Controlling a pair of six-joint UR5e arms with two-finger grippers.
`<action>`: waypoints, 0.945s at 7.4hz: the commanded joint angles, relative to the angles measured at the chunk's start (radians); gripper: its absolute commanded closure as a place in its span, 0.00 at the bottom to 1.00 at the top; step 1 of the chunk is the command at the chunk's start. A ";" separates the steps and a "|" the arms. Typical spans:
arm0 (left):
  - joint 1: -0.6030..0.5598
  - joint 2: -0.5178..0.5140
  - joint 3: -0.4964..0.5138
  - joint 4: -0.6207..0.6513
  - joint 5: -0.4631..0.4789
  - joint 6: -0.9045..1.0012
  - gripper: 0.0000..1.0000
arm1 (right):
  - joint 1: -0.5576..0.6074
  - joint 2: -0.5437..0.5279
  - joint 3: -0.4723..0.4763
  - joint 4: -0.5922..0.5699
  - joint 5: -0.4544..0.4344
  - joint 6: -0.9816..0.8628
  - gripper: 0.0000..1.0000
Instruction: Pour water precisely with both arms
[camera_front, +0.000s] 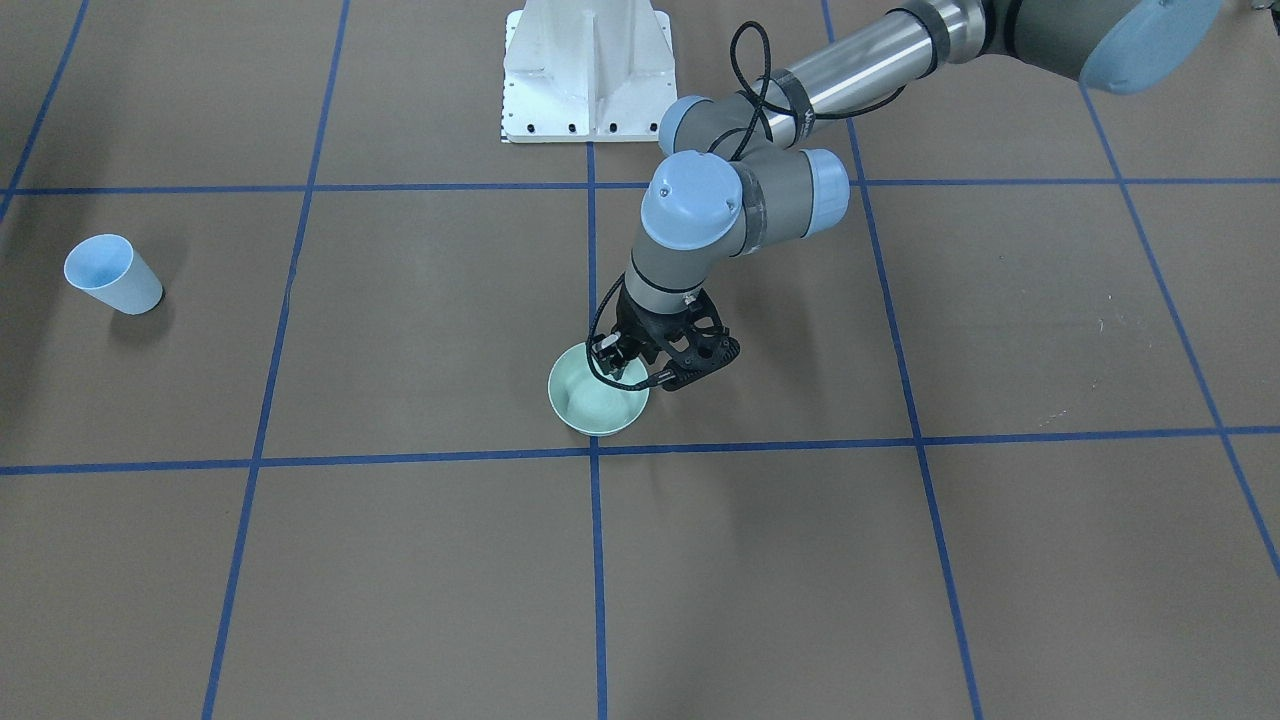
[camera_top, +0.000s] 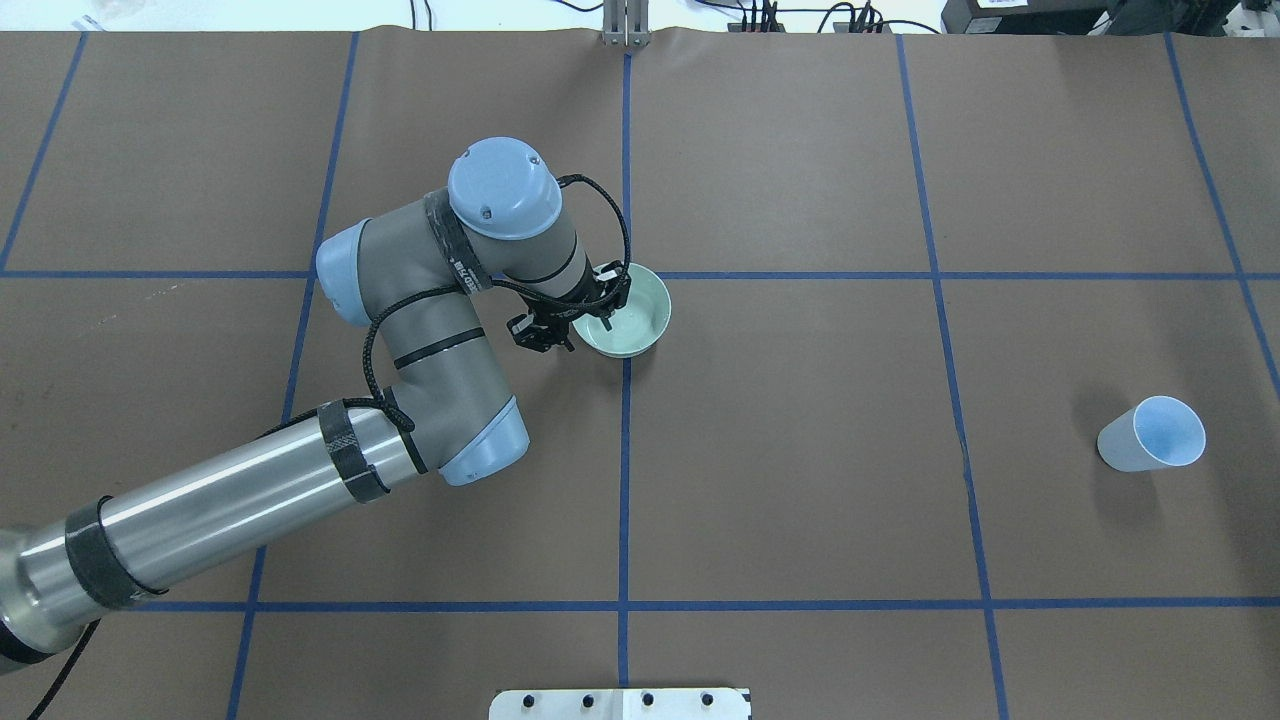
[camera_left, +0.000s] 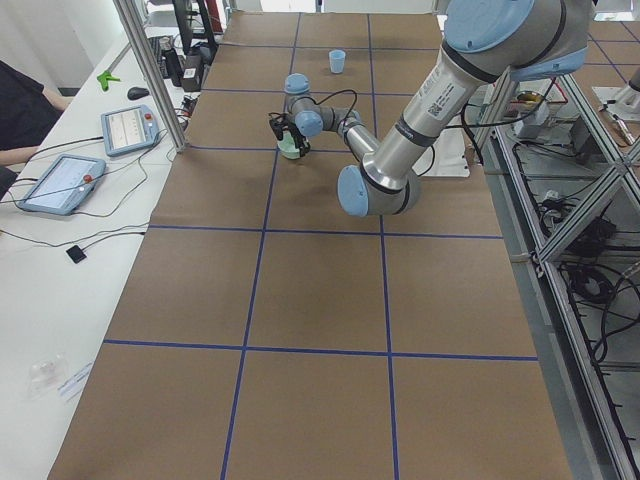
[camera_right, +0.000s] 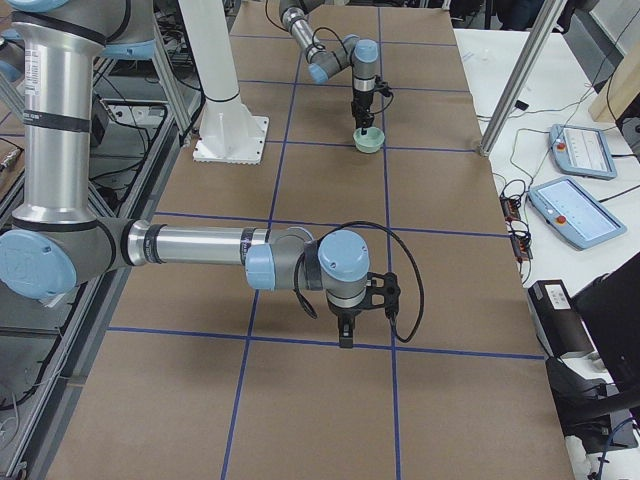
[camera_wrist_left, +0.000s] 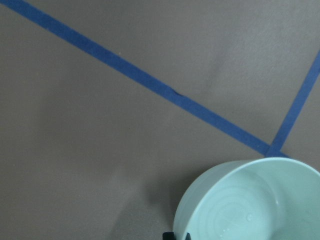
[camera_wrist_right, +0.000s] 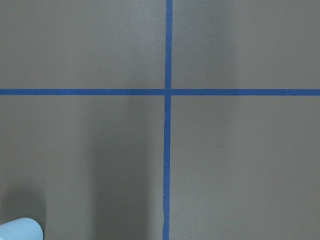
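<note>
Straddling the rim of the green bowl (camera_top: 628, 315), the left fingers (camera_top: 598, 310) are opening to let it go; water (camera_wrist_left: 250, 210) lies inside. The right fingers' state cannot be told; the blue cup (camera_top: 1152, 434) stands well apart.

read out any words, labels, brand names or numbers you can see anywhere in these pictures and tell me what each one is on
No text can be read with confidence.
Left arm: small white print on the dark band near the wrist, too small to read.
Left arm forearm tube, in the exterior left view: dark lettering, blurred, unreadable.
Two tablets on the side bench: screens lit, contents too small.
Bowl and cup: no markings visible.
</note>
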 joint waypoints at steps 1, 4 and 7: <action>-0.071 0.003 -0.117 0.069 -0.052 0.002 0.00 | 0.000 0.005 0.007 0.001 -0.002 0.000 0.01; -0.163 0.075 -0.328 0.207 -0.132 0.004 0.00 | 0.000 0.074 0.043 -0.002 0.016 0.038 0.01; -0.168 0.088 -0.388 0.269 -0.129 0.002 0.00 | -0.093 -0.100 0.234 0.109 -0.052 0.235 0.00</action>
